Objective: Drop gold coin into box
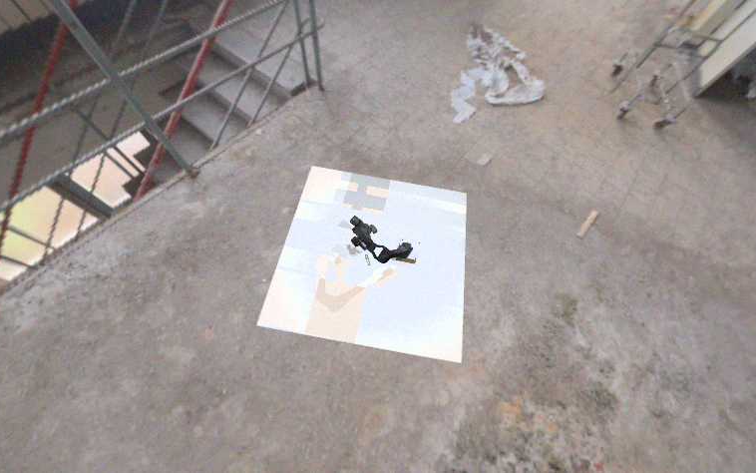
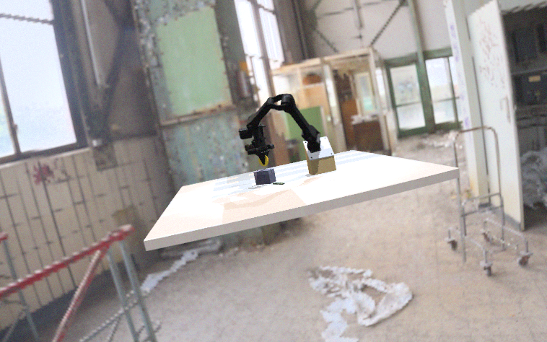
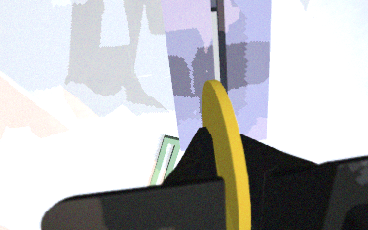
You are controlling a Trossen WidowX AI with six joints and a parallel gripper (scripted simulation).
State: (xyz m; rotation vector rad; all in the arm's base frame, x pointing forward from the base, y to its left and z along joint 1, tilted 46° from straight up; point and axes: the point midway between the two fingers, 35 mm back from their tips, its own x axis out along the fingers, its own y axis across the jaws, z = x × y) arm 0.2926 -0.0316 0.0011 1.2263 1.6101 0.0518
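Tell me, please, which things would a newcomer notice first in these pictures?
First, the yellow coin, upright in the tool above the box. Next, the black arm, arched over the bright white table. Then the red rail, low at the left of the exterior view.

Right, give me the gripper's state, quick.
Gripper: closed on the coin, which is held on edge above the box.

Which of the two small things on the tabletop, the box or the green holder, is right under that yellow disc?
The box: the coin hangs above it, while the holder sits beside it.
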